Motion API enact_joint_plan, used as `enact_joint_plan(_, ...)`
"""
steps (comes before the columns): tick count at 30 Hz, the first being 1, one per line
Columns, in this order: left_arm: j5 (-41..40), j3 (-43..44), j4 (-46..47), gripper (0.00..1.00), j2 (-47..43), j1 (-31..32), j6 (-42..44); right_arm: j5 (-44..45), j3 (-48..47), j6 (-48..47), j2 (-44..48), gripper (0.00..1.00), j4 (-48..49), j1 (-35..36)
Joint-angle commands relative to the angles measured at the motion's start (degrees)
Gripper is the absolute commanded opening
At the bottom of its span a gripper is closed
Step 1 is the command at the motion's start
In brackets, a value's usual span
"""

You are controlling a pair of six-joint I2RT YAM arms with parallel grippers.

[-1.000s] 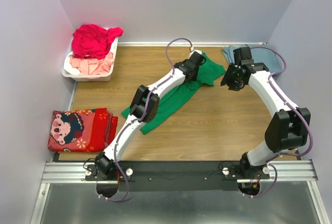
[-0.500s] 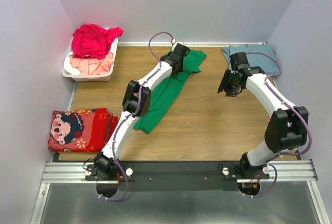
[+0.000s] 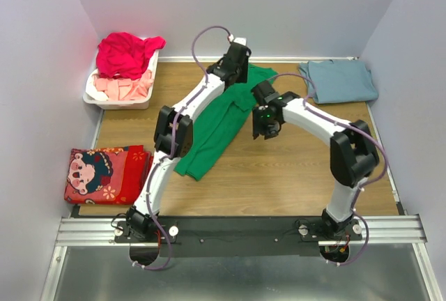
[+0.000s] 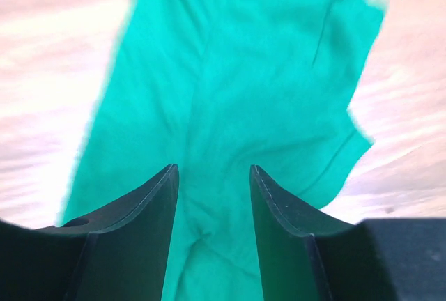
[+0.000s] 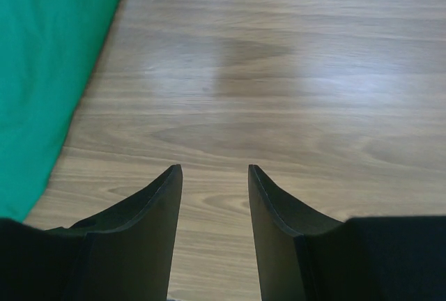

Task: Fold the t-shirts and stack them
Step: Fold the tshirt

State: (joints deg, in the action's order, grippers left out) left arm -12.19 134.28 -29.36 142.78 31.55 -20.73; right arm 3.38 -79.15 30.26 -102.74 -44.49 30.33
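Sitting in the worktop's [image 3: 293,168] far left corner, a white plastic basket [image 3: 118,102] holds a magenta-red t-shirt [image 3: 125,53] over pale pink t-shirts [image 3: 122,88]. Red cartoon-print folded cloth [image 3: 108,174] at near left edge. Folded dusty blue-grey t-shirt [image 3: 338,80] in far right corner. Bright green t-shirt [image 3: 216,130] [image 4: 230,106] stretched from far edge toward centre, partly covered by left arm in top view. Left end effector [image 3: 231,76] [image 4: 212,168] over its far end, fingers spread; contact unclear. Right end effector [image 3: 263,132] [image 5: 214,168] spread, empty, over bare wood; the right wrist view shows the green edge [image 5: 42,71] just beside it.

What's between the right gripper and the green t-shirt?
Only bare wooden table, as the right wrist view shows: the right gripper hangs over wood beside the green t-shirt.
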Motion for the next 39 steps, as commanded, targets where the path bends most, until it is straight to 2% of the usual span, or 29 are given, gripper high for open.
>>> enact_joint_plan(1,-3.5,2.4,-1.6,0.55,-6.0,-3.9,-0.6,3.0,-5.2,-1.3,-6.4,0.51,0.2,6.9)
enact_joint_plan(6,-2.9,2.7,-5.3,0.55,-5.1,-9.6,-1.4,2.8,-11.3,-3.8,-11.9,0.51,0.2,13.5)
enact_joint_plan(16,-2.7,-0.1,-6.0,0.55,-5.8,-11.3,3.9,0.5,-23.6,-9.2,-20.3,0.51,-0.1,23.5)
enact_joint_plan(24,-0.8,-0.7,-6.8,0.55,-6.2,-14.3,4.0,-1.2,-29.1,-13.4,-26.8,0.50,-1.9,27.3)
enact_joint_plan(32,-0.1,-1.8,-6.7,0.55,-6.3,-15.1,4.5,-5.2,-26.0,-14.7,-28.5,0.47,-2.0,27.9)
enact_joint_plan(39,0.4,-1.7,-6.4,0.55,-5.8,-15.2,5.2,-5.0,-10.1,-14.1,-19.4,0.45,-2.2,27.8)
